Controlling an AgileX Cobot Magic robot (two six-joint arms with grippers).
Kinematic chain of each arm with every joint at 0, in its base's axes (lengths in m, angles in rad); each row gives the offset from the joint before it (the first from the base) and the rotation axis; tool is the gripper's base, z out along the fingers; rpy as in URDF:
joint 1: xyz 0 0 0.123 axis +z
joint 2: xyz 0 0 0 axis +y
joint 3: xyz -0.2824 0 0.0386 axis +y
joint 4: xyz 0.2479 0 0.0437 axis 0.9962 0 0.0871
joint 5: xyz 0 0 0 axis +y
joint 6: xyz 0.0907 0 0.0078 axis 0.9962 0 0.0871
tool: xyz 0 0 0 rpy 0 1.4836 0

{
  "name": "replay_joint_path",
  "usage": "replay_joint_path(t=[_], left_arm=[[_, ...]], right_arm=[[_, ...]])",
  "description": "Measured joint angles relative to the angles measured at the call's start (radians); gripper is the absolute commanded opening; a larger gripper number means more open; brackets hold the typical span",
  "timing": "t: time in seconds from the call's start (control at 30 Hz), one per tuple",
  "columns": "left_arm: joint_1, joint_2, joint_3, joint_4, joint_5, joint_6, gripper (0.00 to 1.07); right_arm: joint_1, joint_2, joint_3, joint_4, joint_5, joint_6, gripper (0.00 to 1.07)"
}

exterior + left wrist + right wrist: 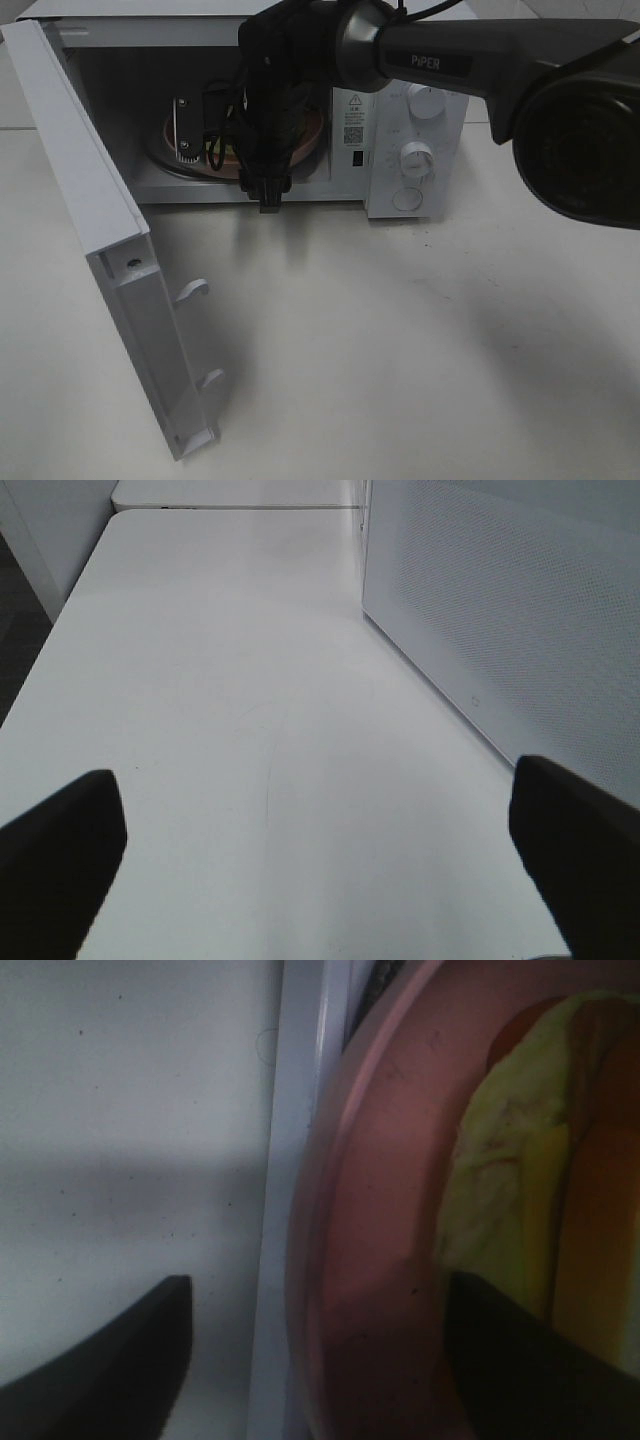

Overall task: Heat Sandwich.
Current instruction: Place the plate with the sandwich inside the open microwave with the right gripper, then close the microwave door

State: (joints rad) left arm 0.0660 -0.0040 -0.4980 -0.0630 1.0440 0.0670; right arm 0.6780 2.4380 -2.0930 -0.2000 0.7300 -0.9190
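The sandwich [510, 1160] lies on a pink plate [370, 1210] inside a white microwave [400, 40] whose door [90, 200] stands swung wide open. The right wrist view shows its pale yellow-green filling and an orange crust edge. From the high view the sandwich is hidden behind the right arm [520, 60], which reaches into the oven opening from the right.

That arm carries the word "PiPER" in light letters on its dark casing. The microwave's control panel [380, 180] bears a label [353, 115] with a warning triangle and a square code below it; its small print cannot be read. Beside the label sit two round knobs [428, 102], one above the other, and a round button [407, 198] under them. Two hooks [195, 290] stick out of the door's inner edge.

The jaws of the right gripper [315, 1285] stand well apart and clamp nothing. They straddle the plate's rim, one finger outside it and the other over the plate by the sandwich; whether that finger touches the food I cannot tell.

The left gripper [315, 775] hangs over the bare white surface [250, 680], its jaws spread wide with nothing between them. A white panel [500, 610] with a fine dotted pattern stands close beside it.
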Motion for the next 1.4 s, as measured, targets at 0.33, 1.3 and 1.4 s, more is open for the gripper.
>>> replay_joint_path(t=[0.33, 1.3, 1.4], left_arm=[[0.0, 0.0, 0.0, 0.0, 0.0, 0.0, 1.03], [0.0, 0.0, 0.0, 0.0, 0.0, 0.0, 1.03], [0.0, 0.0, 0.0, 0.0, 0.0, 0.0, 1.03]], right_arm=[[0.0, -0.001, 0.0, 0.0, 0.0, 0.031, 0.85], [0.0, -0.261, 0.477, -0.027, -0.369, 0.03, 0.77], [0.0, -0.297, 0.529, -0.027, -0.392, 0.03, 0.76]])
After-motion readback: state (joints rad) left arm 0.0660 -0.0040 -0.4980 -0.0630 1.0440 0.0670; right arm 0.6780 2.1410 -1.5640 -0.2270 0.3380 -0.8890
